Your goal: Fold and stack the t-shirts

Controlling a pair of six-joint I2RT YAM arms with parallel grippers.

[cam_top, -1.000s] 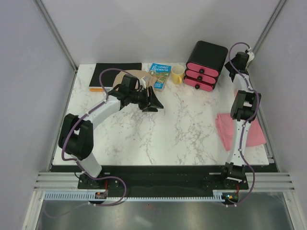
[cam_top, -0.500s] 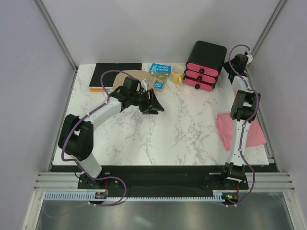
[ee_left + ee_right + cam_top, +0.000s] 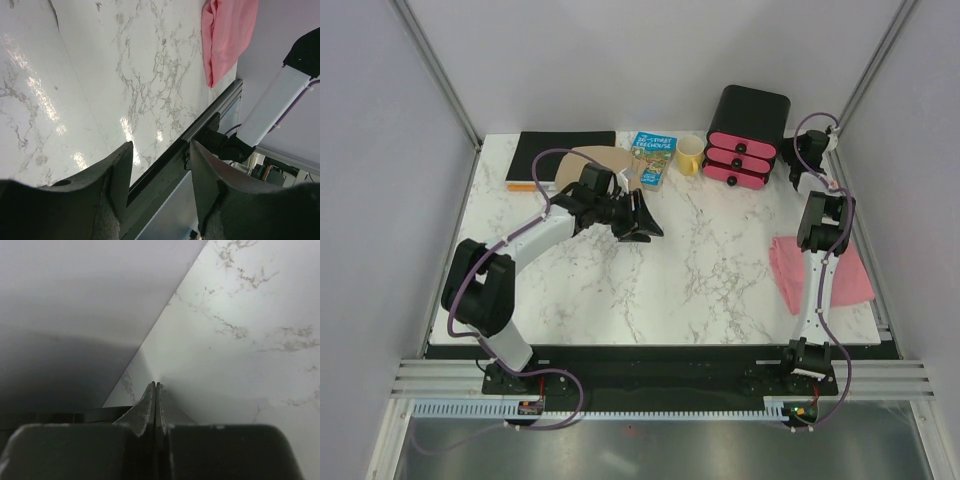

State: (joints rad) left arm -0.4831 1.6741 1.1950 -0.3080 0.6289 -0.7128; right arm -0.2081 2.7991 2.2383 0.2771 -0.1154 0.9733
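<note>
We see the marble table (image 3: pixel 720 260) carrying a shirt. The pink t-shirt (image 3: pixel 855 280) lies crumpled at its right edge, partly under the right arm. The round tan board lies at the back, left of centre. Our left hand (image 3: pixel 648 217) hovers released and empty over bare marble, and our right hand (image 3: pixel 156 390) is clenched on nothing.

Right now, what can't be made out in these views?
- Tan board: top view, left arm hides its near edge.
- Pink t-shirt: top view, right arm crosses it; left wrist view cuts it off at the top edge.
- Black flat item: top view, kind unclear.
</note>
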